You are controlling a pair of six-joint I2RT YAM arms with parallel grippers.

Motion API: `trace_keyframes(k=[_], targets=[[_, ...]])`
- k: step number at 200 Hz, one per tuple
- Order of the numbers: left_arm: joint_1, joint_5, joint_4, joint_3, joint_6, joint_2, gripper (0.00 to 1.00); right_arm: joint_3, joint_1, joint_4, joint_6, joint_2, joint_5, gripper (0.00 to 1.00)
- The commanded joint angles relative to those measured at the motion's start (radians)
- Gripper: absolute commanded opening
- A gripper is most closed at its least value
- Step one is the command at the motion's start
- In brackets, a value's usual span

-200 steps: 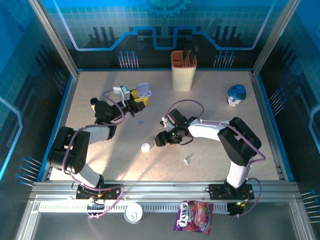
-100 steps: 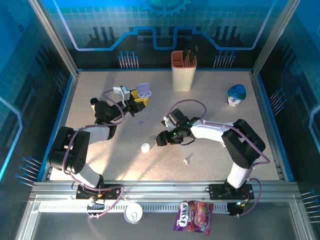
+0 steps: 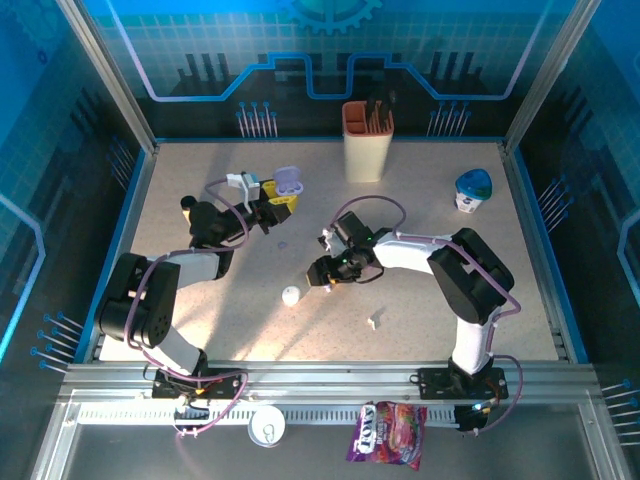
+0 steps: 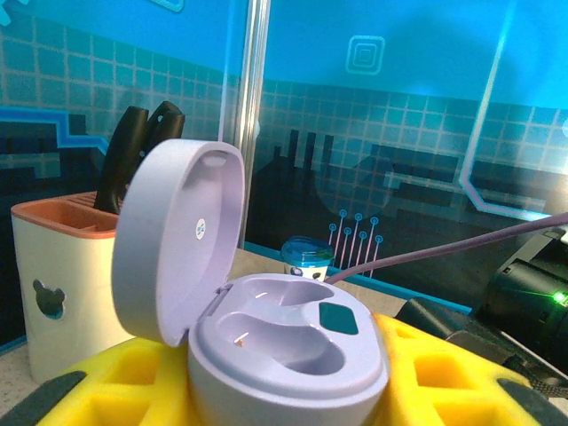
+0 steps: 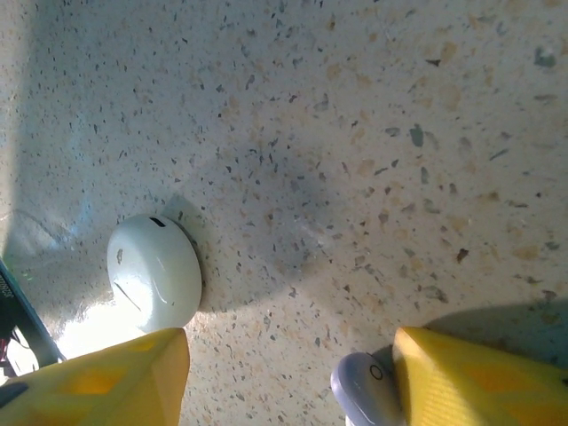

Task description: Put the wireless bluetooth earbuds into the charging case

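**Right wrist view: earbud [image 5: 362,390] at wide right claw [image 5: 293,390]**

Above the table [image 3: 420,230], the left claw [image 3: 278,197] clamps an open lilac case [image 4: 284,337]. A white case [image 5: 155,271] lies near one right pad [image 5: 106,373]; the tiny earbud touches the other.

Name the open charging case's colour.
Pale lilac; the charging case shows best in the left wrist view.

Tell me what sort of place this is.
Probably a robot lab work cell: left arm and right arm bolted by an aluminium rail, a speckled table, and blue printed panels walling it in.
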Motion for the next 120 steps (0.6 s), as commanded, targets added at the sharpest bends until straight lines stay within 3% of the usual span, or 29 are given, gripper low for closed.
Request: trace_keyframes(k=[1,120], targets=[[0.009,0.033,0.034,0.000,0.000,-0.023,0.27,-0.041,-0.009,0.025,0.010,-0.008,-0.052,0.59],[0.009,0.036,0.034,-0.002,-0.006,-0.024,0.27,-0.097,-0.015,0.065,0.046,-0.034,-0.060,0.33]])
